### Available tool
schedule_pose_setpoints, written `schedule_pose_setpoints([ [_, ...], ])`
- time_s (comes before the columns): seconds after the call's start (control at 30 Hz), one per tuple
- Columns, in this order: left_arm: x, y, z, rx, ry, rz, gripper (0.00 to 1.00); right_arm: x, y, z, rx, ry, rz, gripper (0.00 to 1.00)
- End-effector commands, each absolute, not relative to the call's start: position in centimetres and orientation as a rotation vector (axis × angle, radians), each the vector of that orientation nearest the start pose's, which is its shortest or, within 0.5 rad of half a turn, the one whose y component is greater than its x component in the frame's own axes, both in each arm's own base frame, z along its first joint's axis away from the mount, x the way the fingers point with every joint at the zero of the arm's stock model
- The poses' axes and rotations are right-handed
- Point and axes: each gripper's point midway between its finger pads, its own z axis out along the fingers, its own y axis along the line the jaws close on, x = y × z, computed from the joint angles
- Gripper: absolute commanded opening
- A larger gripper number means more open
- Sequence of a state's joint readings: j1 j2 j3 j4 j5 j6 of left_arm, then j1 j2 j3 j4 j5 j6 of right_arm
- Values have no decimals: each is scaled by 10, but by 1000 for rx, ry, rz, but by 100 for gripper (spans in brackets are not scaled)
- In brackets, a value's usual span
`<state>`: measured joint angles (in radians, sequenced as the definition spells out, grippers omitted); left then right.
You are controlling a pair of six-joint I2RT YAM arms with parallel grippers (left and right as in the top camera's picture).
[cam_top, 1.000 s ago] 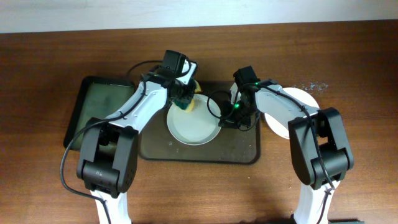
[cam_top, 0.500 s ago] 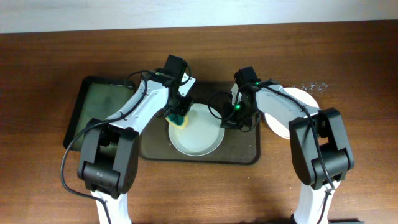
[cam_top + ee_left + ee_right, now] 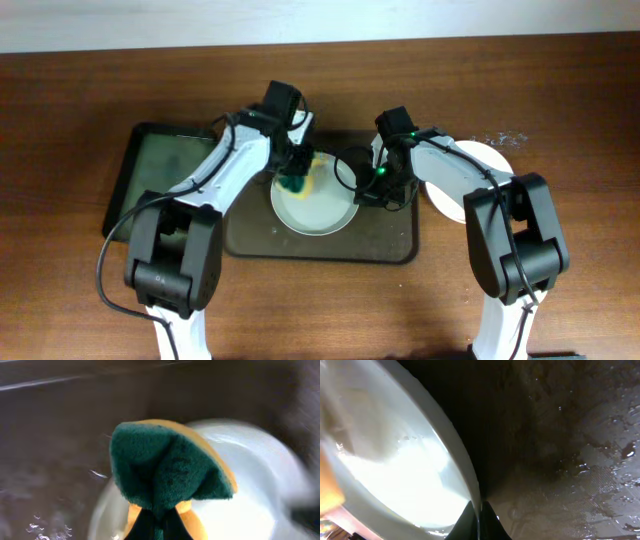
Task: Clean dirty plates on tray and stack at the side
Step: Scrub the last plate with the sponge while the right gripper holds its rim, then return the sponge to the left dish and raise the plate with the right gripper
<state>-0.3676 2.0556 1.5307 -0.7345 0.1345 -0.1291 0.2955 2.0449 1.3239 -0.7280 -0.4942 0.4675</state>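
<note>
The wooden table (image 3: 80, 300) fills nearly the whole overhead view, with a pale wall strip (image 3: 100, 20) along its far edge. Wide bare wood lies in front of the arms and out to both sides.

The brown tray (image 3: 385, 235) sits at the middle. Its surface is wet and speckled, as the right wrist view shows (image 3: 570, 435). The right end is bare, and a bare band runs along the near rim. A smaller dark green-black tray (image 3: 160, 175) lies just beside it on the left, close to the left arm.

One white plate (image 3: 315, 205) rests on the left-centre part of the brown tray, apart from the near rim. A second plate (image 3: 490, 155) lies on the table just right of the tray, partly hidden under the right arm. I cannot tell whether more lie beneath it.

The left gripper (image 3: 292, 178) is at the far left part of the plate, its fingers clamped on a green and yellow sponge (image 3: 170, 470) that is folded, green face out, over the white surface. That view is blurred.

The right gripper (image 3: 480, 520) is at the plate's right edge, its two fingers closed together on the thin rim of the plate (image 3: 410, 470), with open wet tray to its right.
</note>
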Motion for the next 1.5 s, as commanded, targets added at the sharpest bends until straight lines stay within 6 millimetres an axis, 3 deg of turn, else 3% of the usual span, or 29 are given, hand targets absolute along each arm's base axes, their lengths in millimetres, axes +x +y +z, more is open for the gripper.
schedule_pose_setpoints([
  [0.0,425,-135,10,-110,2815,44,0,350,187,2,225,3115,742,4],
  [0.1,402,-133,-13,-73,2882,46,0,351,187,2,225,3114,742,4],
  [0.2,372,-163,-21,238,2994,-214,0,351,187,2,225,3114,741,4],
  [0.27,344,-208,-8,756,2895,-651,0,351,187,2,223,3111,743,4],
  [0.3,332,-221,0,911,2825,-801,0,351,187,2,223,3110,743,4],
  [0.43,319,-236,16,1056,2723,-989,0,351,187,2,223,3111,743,4],
  [0.53,334,-241,25,1062,2669,-965,0,351,187,2,224,3111,743,4],
  [0.57,349,-239,23,1025,2664,-880,0,351,187,2,224,3111,743,4],
  [0.67,398,-204,8,719,2749,-444,0,351,187,2,224,3111,743,4],
  [0.73,438,-171,10,502,2691,-112,0,351,187,2,223,3111,742,4],
  [0.8,460,-149,18,361,2625,73,0,352,185,1,224,3110,722,4],
  [0.93,469,-130,33,232,2628,170,0,352,182,-4,199,3113,617,4],
  [1.2,469,-106,110,117,2761,139,0,349,186,-8,147,3115,527,4],
  [1.3,460,-107,109,117,2811,70,0,351,184,-8,147,3106,503,5],
  [1.33,457,-107,108,119,2825,67,0,356,184,-8,140,3083,499,16],
  [1.37,456,-107,108,119,2828,68,0,361,184,-9,138,3065,490,18],
  [1.47,455,-106,108,120,2833,70,0,370,187,-11,113,3029,502,17],
])
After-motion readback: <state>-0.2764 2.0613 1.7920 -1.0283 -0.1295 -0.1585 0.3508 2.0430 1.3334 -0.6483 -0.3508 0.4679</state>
